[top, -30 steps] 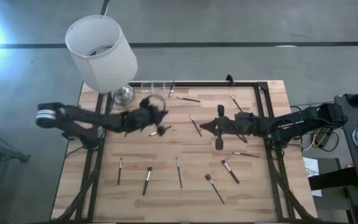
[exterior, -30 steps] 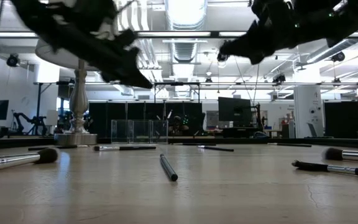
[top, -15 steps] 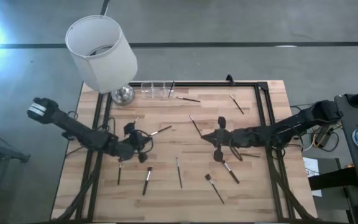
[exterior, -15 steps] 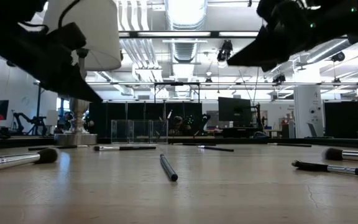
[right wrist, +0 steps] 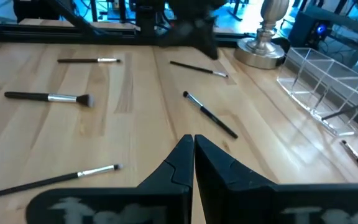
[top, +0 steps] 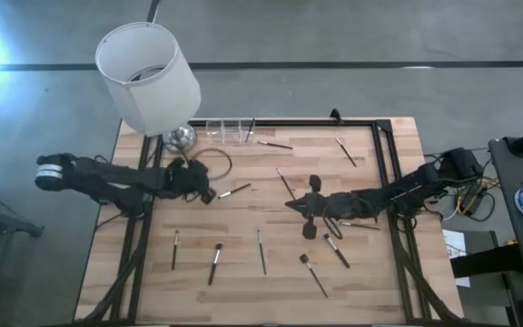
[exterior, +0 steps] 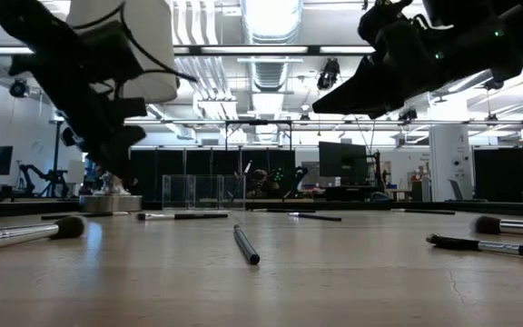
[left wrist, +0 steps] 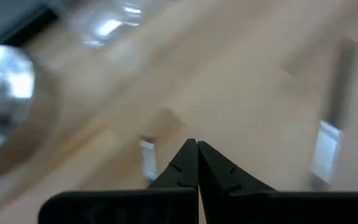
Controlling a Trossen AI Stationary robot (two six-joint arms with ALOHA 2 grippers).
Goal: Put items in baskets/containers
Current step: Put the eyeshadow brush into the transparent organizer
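Several thin makeup brushes lie flat and scattered on the wooden table, among them one (top: 234, 191) beside my left gripper and one (top: 285, 183) just beyond my right gripper. The clear compartment holder (top: 227, 130) stands at the far edge with one brush (top: 251, 129) leaning in it; it also shows in the right wrist view (right wrist: 328, 87). My left gripper (top: 209, 194) hovers shut and empty at the left middle of the table (left wrist: 197, 149). My right gripper (top: 289, 205) hovers shut and empty over the table's middle (right wrist: 193, 140).
A white-shaded lamp (top: 148, 77) stands on its silver base (top: 180, 138) at the far left corner, next to the holder. A black frame rail (top: 384, 173) runs along the table's right side. Both arms hang above the tabletop in the low view (exterior: 107, 109) (exterior: 398, 64).
My left gripper swung from the table's middle toward the near-left, then came back toward the far edge, ending left of where it began. My right gripper has moved a little toward the near edge and the left. The brushes have stayed where they were.
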